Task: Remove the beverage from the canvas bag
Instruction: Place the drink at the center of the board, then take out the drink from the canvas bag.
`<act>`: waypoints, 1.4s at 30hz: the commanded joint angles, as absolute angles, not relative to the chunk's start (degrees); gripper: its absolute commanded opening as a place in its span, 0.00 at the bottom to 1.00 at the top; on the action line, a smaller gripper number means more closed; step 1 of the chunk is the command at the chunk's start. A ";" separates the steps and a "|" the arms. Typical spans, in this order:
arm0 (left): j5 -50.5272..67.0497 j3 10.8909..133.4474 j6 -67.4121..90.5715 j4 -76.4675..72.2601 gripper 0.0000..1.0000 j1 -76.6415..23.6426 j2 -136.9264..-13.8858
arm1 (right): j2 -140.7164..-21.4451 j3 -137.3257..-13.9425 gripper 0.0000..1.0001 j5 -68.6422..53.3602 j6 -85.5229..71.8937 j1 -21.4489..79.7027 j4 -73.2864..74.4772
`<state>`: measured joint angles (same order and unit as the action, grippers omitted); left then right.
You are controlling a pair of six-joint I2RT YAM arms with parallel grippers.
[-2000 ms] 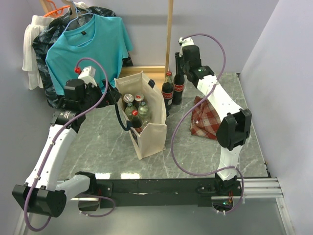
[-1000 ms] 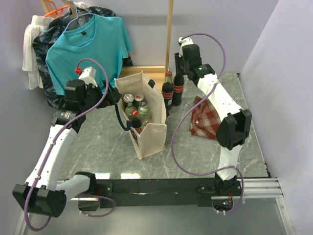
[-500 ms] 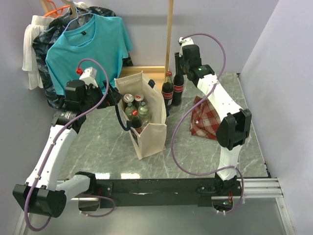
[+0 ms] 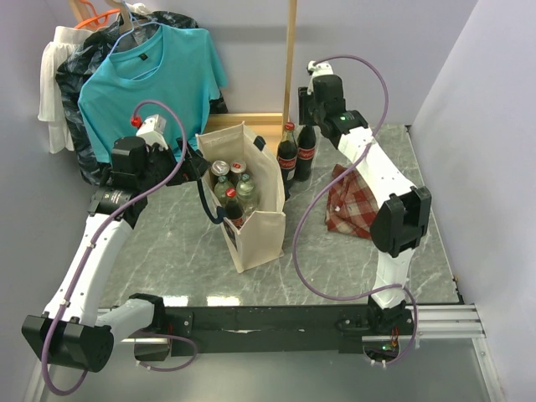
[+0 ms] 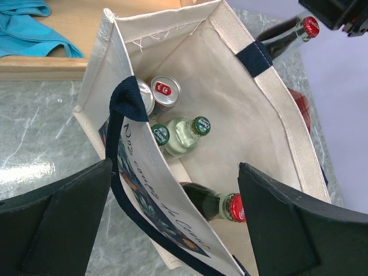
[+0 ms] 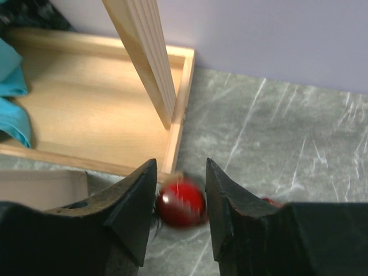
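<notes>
right pincer (image 6: 181, 171) flanks red btl cap (image 6: 181, 203), grip unclear; left pincer (image 5: 175, 171) wide open over canvas bag (image 5: 230, 86).

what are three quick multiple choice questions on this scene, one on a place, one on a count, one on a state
1. Where are the two cola bottles? A inside the canvas bag; B upright on the table just outside the bag; C lying flat on the table.
2. How many green-capped bottles are in the bag? A one; B two; C four.
3. How is the left gripper? A shut on a bottle; B shut, holding nothing; C open above the bag.
Answers: 1 B, the top view shows them standing by the bag's far corner. 2 B, the left wrist view shows two green caps. 3 C, its jaws stand wide apart over the bag's mouth.
</notes>
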<state>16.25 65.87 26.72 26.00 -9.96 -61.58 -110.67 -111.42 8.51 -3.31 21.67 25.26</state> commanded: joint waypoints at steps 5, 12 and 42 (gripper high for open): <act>16.70 66.88 26.37 24.78 0.96 -9.93 -60.38 | -105.82 -112.50 0.51 8.88 -4.31 22.24 19.51; 16.44 66.80 26.46 25.05 0.96 -10.02 -59.94 | -105.47 -112.50 0.53 9.23 -4.04 22.32 19.77; 13.01 62.49 29.09 26.89 0.96 -10.02 -52.56 | -90.09 -102.40 0.93 14.16 -6.50 23.38 23.99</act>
